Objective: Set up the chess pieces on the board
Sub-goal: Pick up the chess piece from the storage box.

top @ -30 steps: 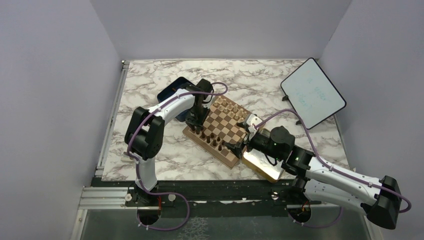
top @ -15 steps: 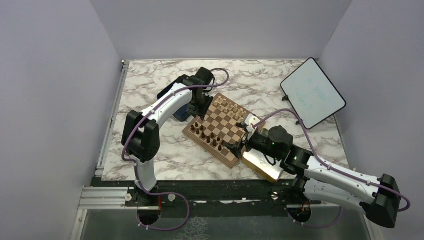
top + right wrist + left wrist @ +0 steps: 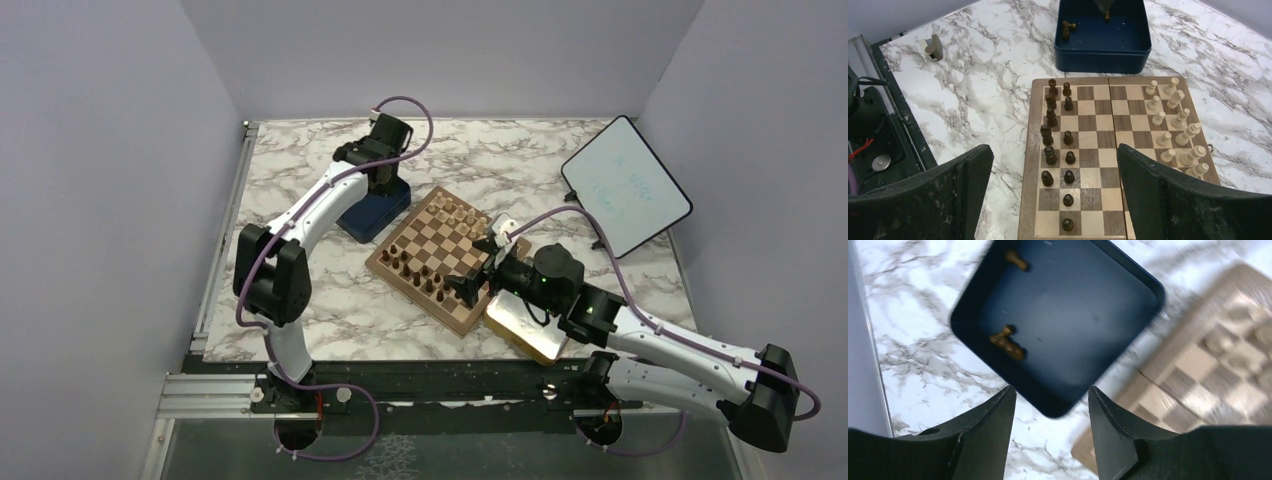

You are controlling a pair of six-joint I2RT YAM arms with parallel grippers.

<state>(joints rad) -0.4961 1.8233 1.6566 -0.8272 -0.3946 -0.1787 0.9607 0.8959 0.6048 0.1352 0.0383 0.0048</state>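
Note:
The board (image 3: pixel 447 243) lies mid-table, and the right wrist view (image 3: pixel 1098 145) shows it from above. Dark brown chess pieces (image 3: pixel 415 272) stand in two columns along its near-left side (image 3: pixel 1068 136). Three more dark pieces lie in the dark blue box: two (image 3: pixel 1007 344) near its left wall, one (image 3: pixel 1017 260) at its far corner. My left gripper (image 3: pixel 380 183) is open and empty above the box's near corner (image 3: pixel 1050 390). My right gripper (image 3: pixel 478 265) is open and empty above the board's near-right end (image 3: pixel 1054 147).
The dark blue box (image 3: pixel 372 205) sits against the board's far-left side (image 3: pixel 1073 315). Pale beige pieces (image 3: pixel 458 215) fill the board's far side (image 3: pixel 1173 125). A gold-rimmed tray (image 3: pixel 525 320) lies under my right arm. A white tablet (image 3: pixel 625 185) leans at the back right.
My left gripper has left the dark pieces' side of the board and moved back and up over the blue box, empty. My right gripper has shifted slightly over the board.

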